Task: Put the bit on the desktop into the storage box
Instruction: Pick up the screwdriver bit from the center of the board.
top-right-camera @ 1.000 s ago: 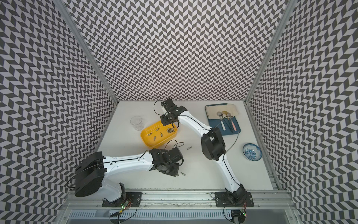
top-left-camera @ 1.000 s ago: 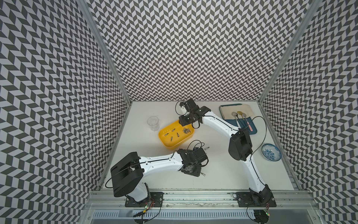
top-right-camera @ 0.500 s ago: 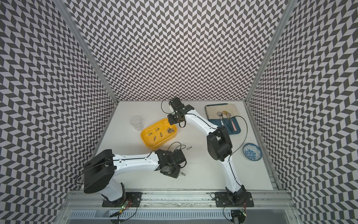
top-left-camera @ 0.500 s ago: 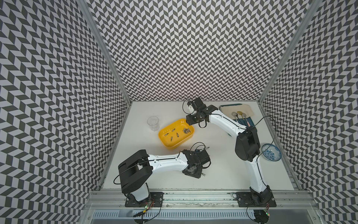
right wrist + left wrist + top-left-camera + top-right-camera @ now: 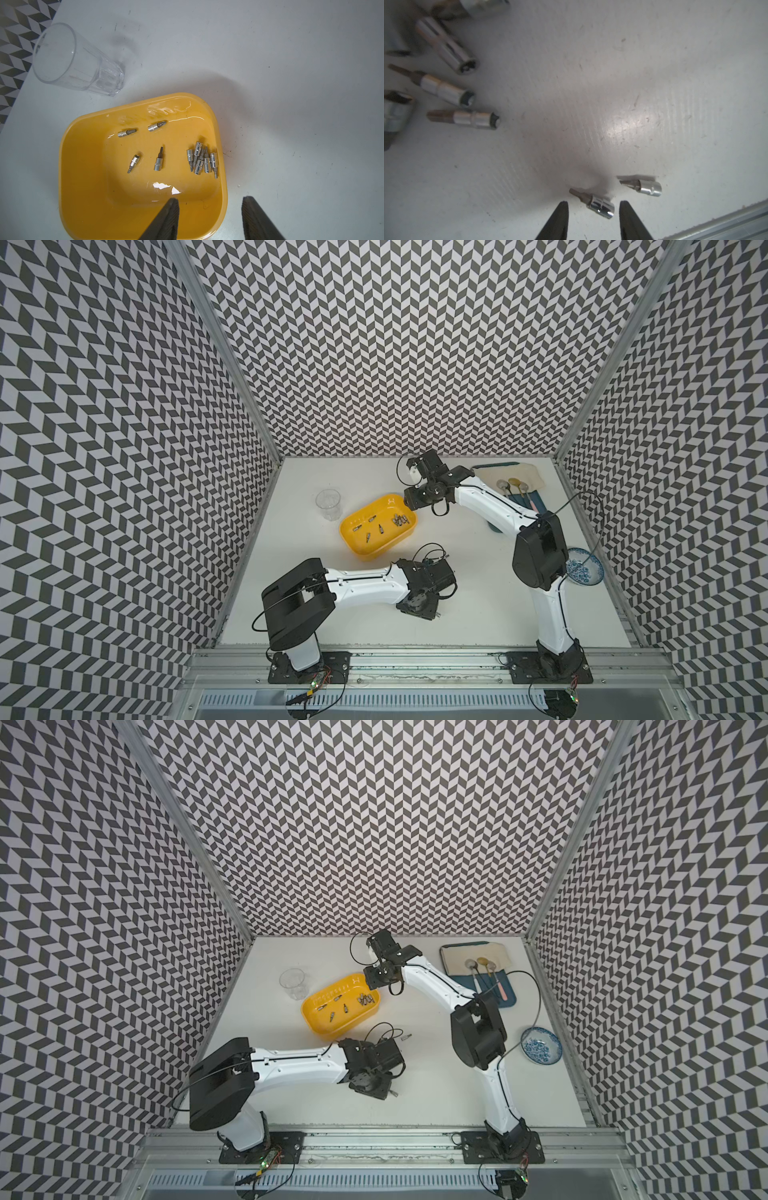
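Yellow box [image 5: 365, 553] sits mid-frame in both top views on the white desktop [image 5: 478, 614], with a glass [image 5: 328, 504] just to its upper left. Inside the box is a tight cluster of bits [image 5: 202, 160] at one end, and four more lie singly.

Left gripper [image 5: 593, 204] is low over the desktop, below and right of the box in a top view. Its fingers [image 5: 563, 207] stand narrowly apart, one on either side of a loose bit [image 5: 600, 204]. That bit lies flat on the desktop, closer to one finger, not yet pinched. Whether that finger touches it, I cannot tell. A second bit [image 5: 644, 186] lies just beside it, outside the fingers. A further group [image 5: 467, 119] lies nearby, blurred.

Right gripper [image 5: 209, 199] hangs at the box's upper-right end, by the white glare [image 5: 390, 501]. It is moderately parted with nothing between the fingers: one finger over the box, the other over bare desktop.

Right of frame: a blue tray [image 5: 505, 992] with spoons [image 5: 482, 963]; a patterned bowl [image 5: 540, 1050] below it.
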